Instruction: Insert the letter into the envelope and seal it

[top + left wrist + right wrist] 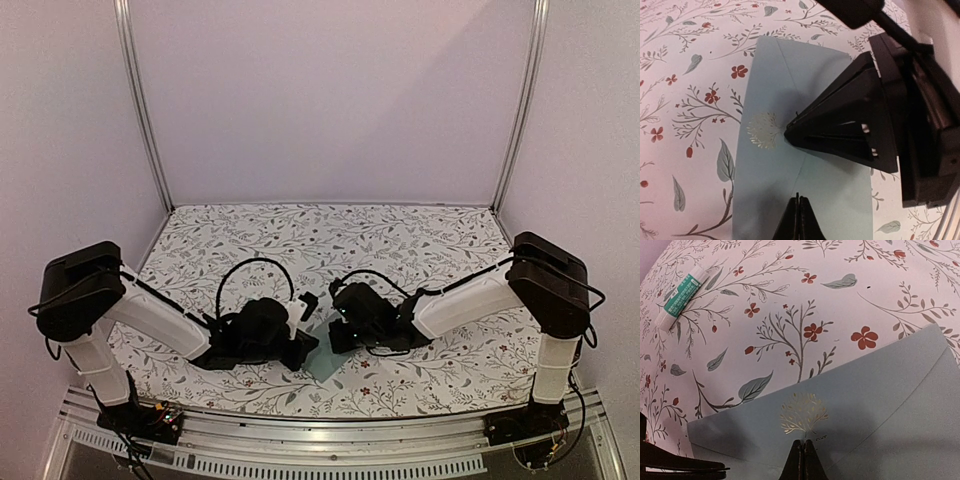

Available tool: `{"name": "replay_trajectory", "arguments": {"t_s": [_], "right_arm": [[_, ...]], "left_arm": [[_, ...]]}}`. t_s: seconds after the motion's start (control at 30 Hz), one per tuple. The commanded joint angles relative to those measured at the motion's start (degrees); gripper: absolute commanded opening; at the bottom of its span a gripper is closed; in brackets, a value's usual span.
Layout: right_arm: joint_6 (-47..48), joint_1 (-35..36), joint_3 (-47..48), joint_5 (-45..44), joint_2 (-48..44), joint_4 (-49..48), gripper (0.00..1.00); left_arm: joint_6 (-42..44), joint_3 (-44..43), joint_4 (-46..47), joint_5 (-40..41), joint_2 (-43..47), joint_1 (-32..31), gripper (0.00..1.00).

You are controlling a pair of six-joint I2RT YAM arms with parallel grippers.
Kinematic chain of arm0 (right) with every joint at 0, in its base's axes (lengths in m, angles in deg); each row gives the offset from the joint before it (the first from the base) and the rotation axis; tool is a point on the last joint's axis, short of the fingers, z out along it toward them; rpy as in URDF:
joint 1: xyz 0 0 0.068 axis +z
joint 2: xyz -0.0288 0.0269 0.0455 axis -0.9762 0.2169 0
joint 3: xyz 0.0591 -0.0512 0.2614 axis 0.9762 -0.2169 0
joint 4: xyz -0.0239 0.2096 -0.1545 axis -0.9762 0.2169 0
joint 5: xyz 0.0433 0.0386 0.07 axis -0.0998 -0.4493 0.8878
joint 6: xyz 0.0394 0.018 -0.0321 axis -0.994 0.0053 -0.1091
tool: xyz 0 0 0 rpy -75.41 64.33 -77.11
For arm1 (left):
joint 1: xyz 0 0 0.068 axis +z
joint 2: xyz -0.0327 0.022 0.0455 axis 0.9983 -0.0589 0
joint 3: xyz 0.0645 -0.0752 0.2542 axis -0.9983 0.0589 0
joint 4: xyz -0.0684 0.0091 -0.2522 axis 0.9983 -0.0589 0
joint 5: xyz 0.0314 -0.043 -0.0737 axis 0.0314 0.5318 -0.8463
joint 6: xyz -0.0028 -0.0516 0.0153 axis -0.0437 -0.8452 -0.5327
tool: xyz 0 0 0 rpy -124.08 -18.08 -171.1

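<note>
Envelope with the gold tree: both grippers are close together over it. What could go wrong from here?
1. The right gripper and left gripper sit very close over the envelope; a small sideways move could knock them together.
2. Both have shut tips on loose paper, so pushing may slide or crease the envelope.
3. Whether the flap is glued cannot be seen; it may lift on release. The glue stick lies apart from the envelope.
</note>
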Motion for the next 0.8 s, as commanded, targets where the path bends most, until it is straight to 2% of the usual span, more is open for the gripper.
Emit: {"name": "replay_trajectory", "arguments": {"t_s": [0.0,0.4,0.77], "right_arm": [[-1.0,0.4,-2.6,1.5,3.4,3.4,0.00],[-1.1,0.4,-2.3,2.3,4.6,2.6,0.00],[-1.1,0.4,-2.3,2.3,4.7,2.6,0.00]], "left_arm": [[0.7,0.3,-1.2,1.5,2.0,-1.5,0.00],[-1.3,-1.6,-5.0,3.1,0.3,-1.5,0.00],[-1.1,-4.2,-6.6,1.0,-2.8,-1.6,0.00]]}}
